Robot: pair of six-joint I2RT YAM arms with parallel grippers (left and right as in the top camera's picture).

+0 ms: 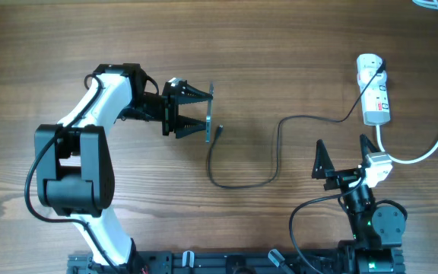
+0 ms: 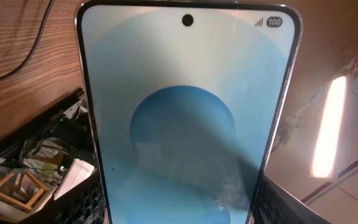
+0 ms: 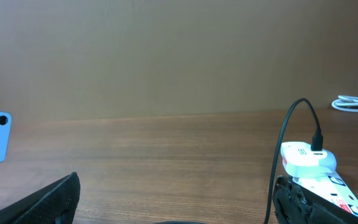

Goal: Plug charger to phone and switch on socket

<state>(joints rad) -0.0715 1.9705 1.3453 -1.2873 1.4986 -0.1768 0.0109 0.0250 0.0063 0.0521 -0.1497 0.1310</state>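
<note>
While on edge, phone [image 2: 185, 124] pale blue.

My left claw [image 1: 206, 114] grips the phone [image 1: 208, 122] on edge, blue screen lit. The black charger [image 1: 278, 148] snakes across the worktop [image 1: 128, 38], tip just beside the phone, other end plugged into the white socket [image 1: 373, 99].

- I work at a robot test bench, a lab sort of place rather than a home.
- My left arm [image 1: 74, 160] and right arm [image 1: 371, 221] stand on a black rail [image 1: 204, 262] along the edge of a wood-grain table [image 1: 280, 46].
- Behind the table runs a plain brown wall [image 3: 166, 56].
- A long strip lamp [image 2: 329, 124] glows above.
- Boxes and wiring [image 2: 23, 180] sit cluttered beside the table.
- A white power strip [image 1: 374, 91] lies on the tabletop.
</note>
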